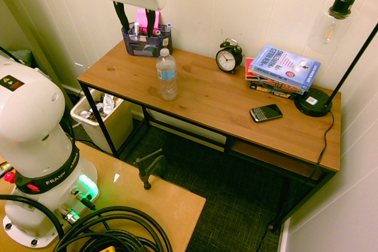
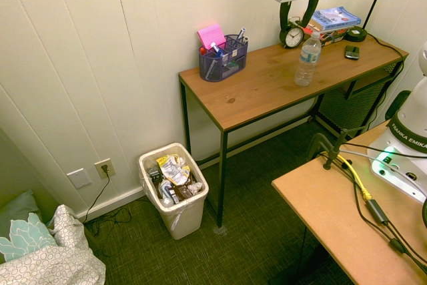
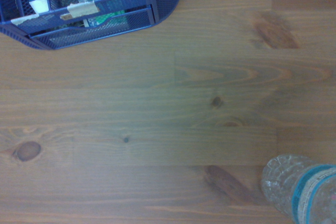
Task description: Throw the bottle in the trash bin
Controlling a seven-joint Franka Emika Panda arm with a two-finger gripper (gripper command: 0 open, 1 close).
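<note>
The bottle (image 1: 167,75) (image 2: 307,59), clear plastic with a white cap and a blue-and-white label, stands upright near the middle of the wooden desk (image 1: 207,95) (image 2: 260,88). Its label end shows in a corner of the wrist view (image 3: 302,192). My gripper (image 1: 136,25) (image 2: 297,18) hangs well above the desk, between the bottle and the pen organiser, fingers pointing down, open and holding nothing. The cream-white trash bin (image 1: 121,125) (image 2: 187,215) stands on the carpet beside the desk's end, partly filled with rubbish.
A dark mesh pen organiser (image 1: 146,41) (image 2: 223,58) (image 3: 89,19) sits against the wall. Further along the desk are an alarm clock (image 1: 228,57), stacked books (image 1: 283,69), a phone (image 1: 266,112) and a black lamp (image 1: 313,101).
</note>
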